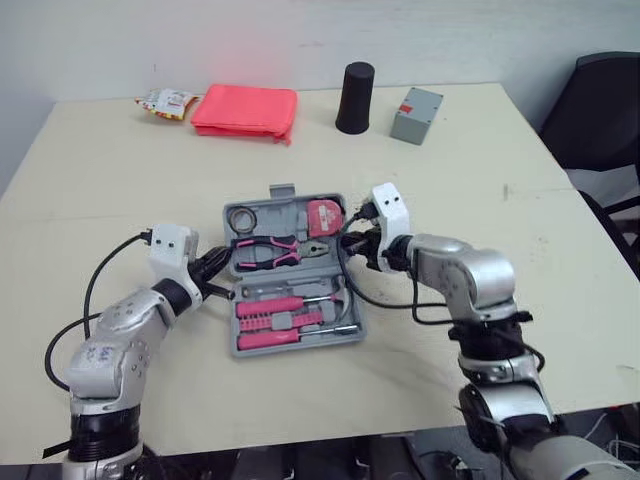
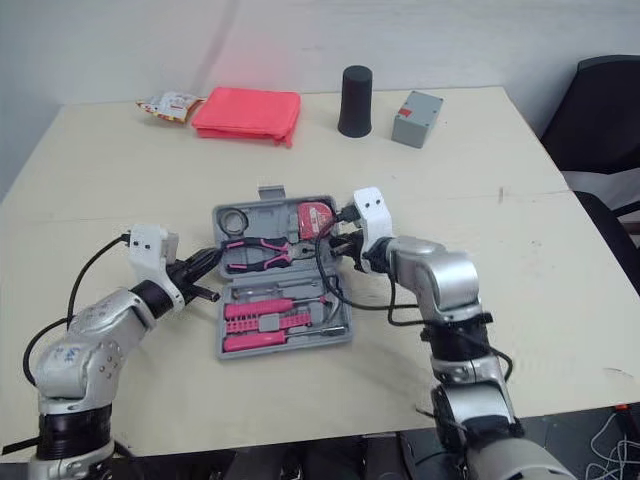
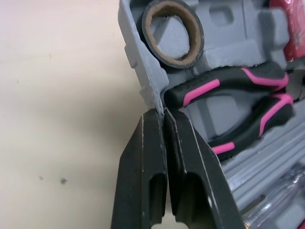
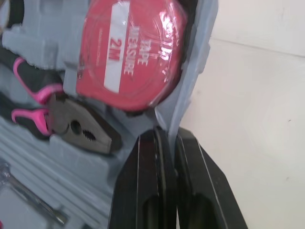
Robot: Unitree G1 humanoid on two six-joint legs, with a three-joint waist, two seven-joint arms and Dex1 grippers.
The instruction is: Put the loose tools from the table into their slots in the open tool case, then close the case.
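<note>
The case [image 1: 274, 216] lies open and flat at the middle of the worktop [image 1: 480, 200]. Its far half holds a tape roll [image 1: 240, 217], pink-handled pliers [image 1: 268, 250] and a red tape measure [image 1: 322, 214]. The near half holds pink screwdrivers [image 1: 275, 305].

The left pincer [image 1: 225, 262] is at the far half's left rim and the right pincer [image 1: 350, 240] at its right rim. From the head views their grip is hard to judge. The left wrist view shows the fingers [image 3: 143, 157] pressed nearly together, pinching the rim beside the roll. The right wrist view shows the case wall running between the fingers [image 4: 195, 171], pinched, and the measure's label, "TAPE MEASURE 2M".

Well apart at the far edge are a snack packet [image 1: 165, 102], a red pouch [image 1: 245, 110], a black cup [image 1: 356, 97] and a grey box [image 1: 416, 114]
</note>
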